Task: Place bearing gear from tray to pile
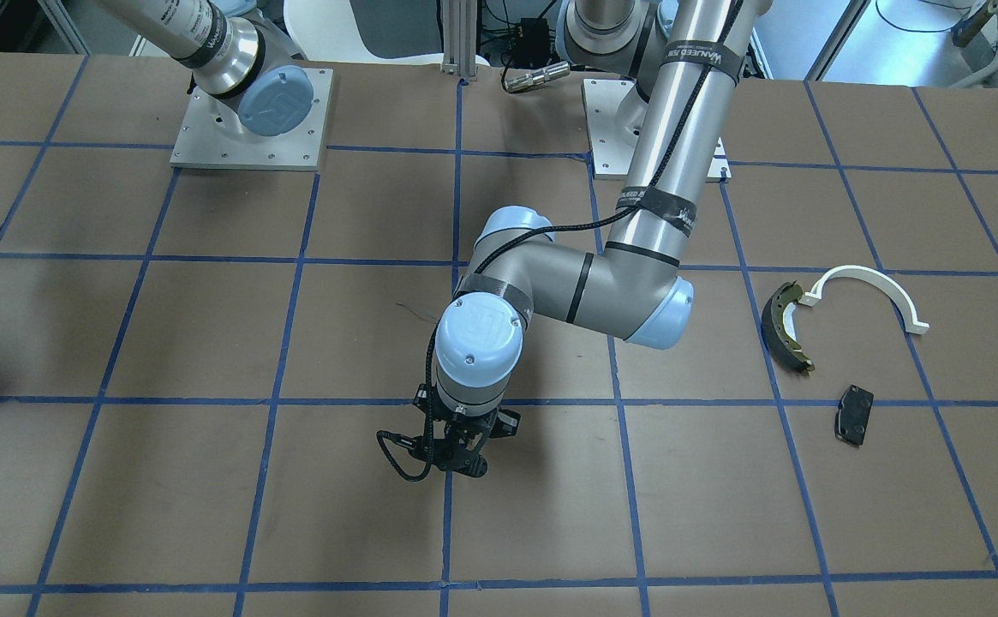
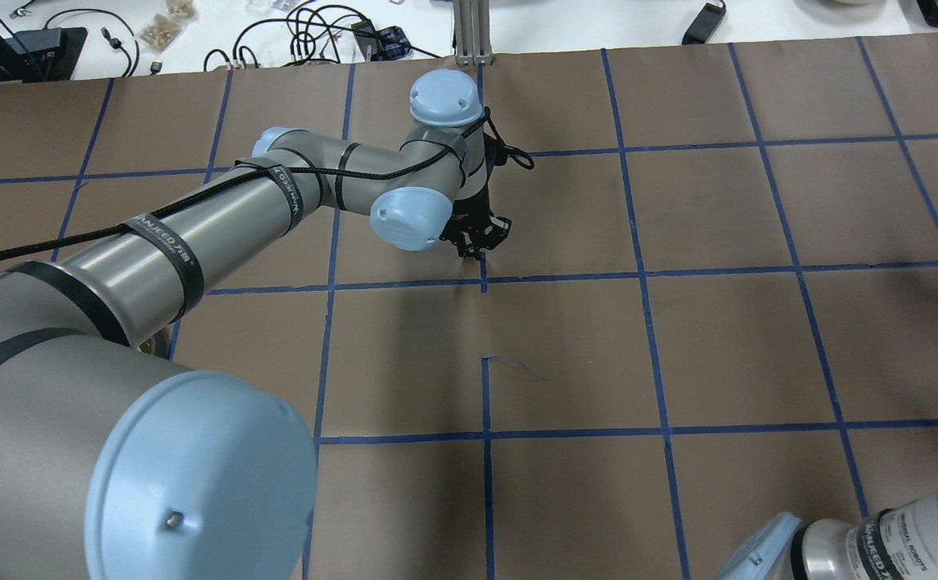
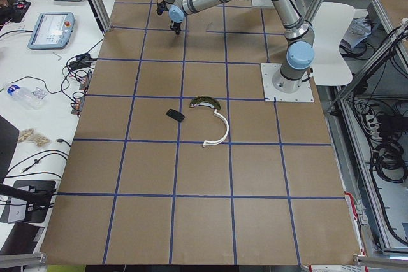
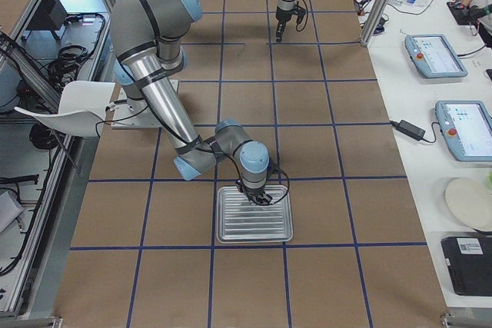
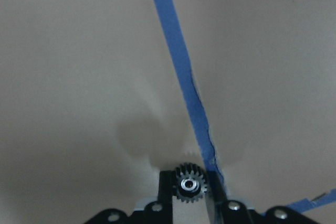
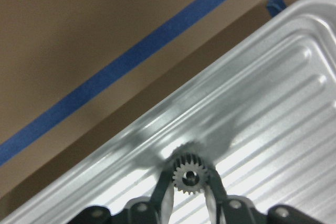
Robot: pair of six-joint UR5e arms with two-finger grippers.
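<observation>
Left gripper (image 2: pixel 473 251): reaches out over the middle of the table (image 1: pixel 207 343) and points down, its fingers (image 5: pixel 164 192) clamped on a small toothed gear.
Left gear (image 5: pixel 189 184): dark teeth and a shiny hub, pinched from both sides, face towards the wrist camera. It hangs low over the brown paper, just beside a blue tape line (image 5: pixel 178 61). I cannot tell whether it touches the paper.
Right gripper (image 4: pixel 260 199): far off at the other end of the table, pointing down over the tray (image 4: pixel 231 230), and pinching a second gear between its fingers (image 6: pixel 164 195).
Right gear (image 6: pixel 188 177): same kind, toothed with a dark hole at its centre, held over the ribbed metal floor of the tray near one long rim. From here I cannot say whether it is touching or lifted.
Tray: silver, ribbed, lying flat on the paper just inside a tape line.
Pile: three loose parts near each other on the left arm's side, well apart from both gears.
Shoe (image 1: pixel 785 330): dark and curved, with one end close to the bracket (image 1: pixel 871 290).
Bracket: a white half-ring, lying flat.
Pad (image 1: pixel 854 414): small, black and flat, near the shoe but apart from it.
</observation>
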